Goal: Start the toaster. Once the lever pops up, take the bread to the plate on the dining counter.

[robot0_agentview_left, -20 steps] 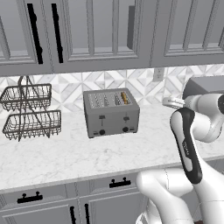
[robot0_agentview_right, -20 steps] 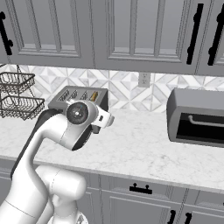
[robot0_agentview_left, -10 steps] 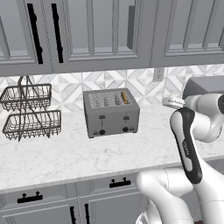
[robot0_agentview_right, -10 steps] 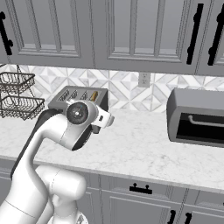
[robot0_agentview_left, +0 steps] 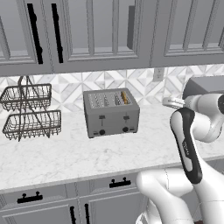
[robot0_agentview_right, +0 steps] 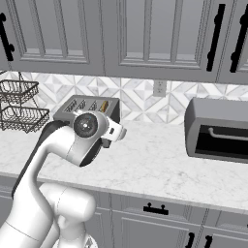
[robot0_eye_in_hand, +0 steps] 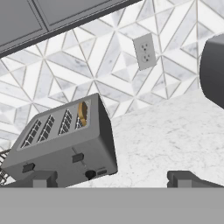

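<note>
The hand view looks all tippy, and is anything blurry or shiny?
Hand view: rolled, so the toaster and wall outlet lean; sharp, no glare. Left base view: level, even light. Right base view: sharp too; the oven front is dark.

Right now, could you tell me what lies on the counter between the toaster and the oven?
Nothing: in the hand view the marble between the toaster and the oven is bare.

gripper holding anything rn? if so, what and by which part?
Nothing is held. In the hand view the fingers stand wide apart with only counter between them; the bread sits in the toaster slot, ahead of the gripper.
</note>
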Robot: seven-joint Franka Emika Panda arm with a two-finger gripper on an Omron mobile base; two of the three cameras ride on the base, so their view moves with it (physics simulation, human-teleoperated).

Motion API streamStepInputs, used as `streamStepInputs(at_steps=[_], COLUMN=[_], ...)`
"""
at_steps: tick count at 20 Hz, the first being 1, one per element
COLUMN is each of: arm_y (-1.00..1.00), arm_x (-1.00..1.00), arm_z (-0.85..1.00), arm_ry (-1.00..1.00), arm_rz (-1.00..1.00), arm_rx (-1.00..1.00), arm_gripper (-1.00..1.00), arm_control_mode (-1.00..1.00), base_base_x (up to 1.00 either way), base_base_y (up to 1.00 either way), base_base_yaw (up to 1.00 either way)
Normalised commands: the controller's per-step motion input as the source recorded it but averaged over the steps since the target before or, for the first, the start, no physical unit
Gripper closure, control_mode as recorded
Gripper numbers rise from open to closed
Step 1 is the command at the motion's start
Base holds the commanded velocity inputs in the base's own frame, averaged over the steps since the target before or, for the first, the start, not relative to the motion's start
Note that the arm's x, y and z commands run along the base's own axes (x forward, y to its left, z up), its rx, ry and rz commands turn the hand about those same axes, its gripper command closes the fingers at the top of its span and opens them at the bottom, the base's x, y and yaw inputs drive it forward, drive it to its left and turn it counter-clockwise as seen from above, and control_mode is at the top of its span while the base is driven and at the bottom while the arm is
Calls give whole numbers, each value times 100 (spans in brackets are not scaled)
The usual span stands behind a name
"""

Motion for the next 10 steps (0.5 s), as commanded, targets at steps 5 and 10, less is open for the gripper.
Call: streamStepInputs(at_steps=[5, 10], arm_y=[0, 0], arm_x=[0, 0], arm_z=[0, 0], arm_ry=[0, 0], arm_rz=[0, 0], arm_rx=[0, 0], arm_gripper=[-100, -100], arm_control_mode=[-100, -100], base_base_x=[0, 0], base_base_y=[0, 0], base_base_yaw=[0, 0])
